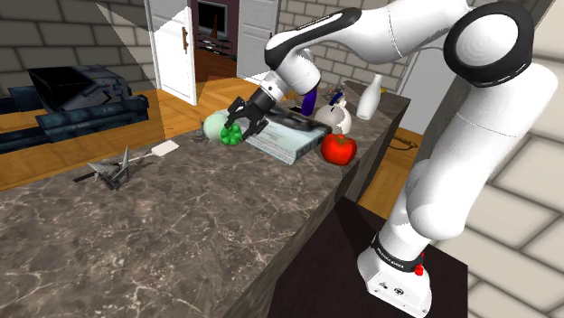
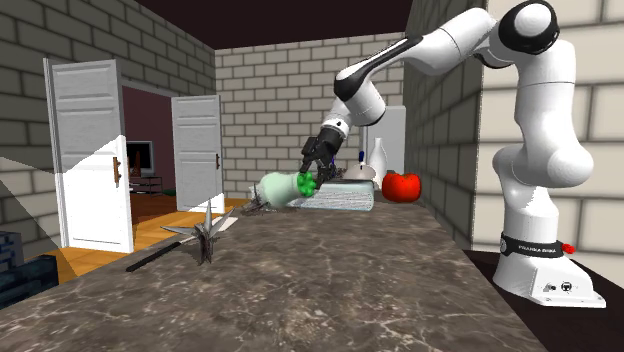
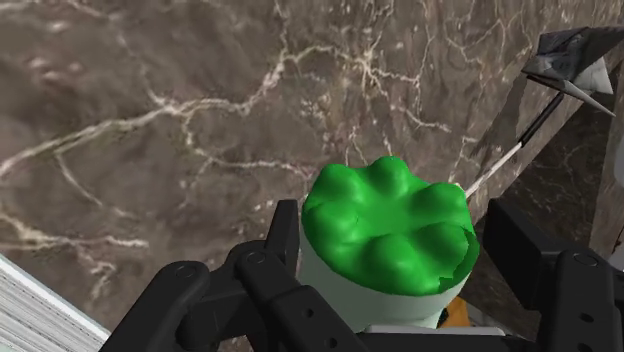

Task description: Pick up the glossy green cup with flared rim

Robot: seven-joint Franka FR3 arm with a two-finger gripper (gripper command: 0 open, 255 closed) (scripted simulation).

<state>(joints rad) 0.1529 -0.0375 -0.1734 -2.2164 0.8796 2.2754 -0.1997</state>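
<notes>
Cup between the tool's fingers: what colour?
Glossy bright green lobed end on the cup, pale whitish-green body. Wrist view shows it best.

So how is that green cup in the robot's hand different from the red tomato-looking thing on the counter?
The green cup is bright green over a pale body; the red fruit is red all over. The cup lies tipped sideways between the end effector's fingers; the fruit sits free on the counter near its edge. The cup's green end is lumpy, the fruit's skin smooth. Both are rounded and glossy.
</notes>
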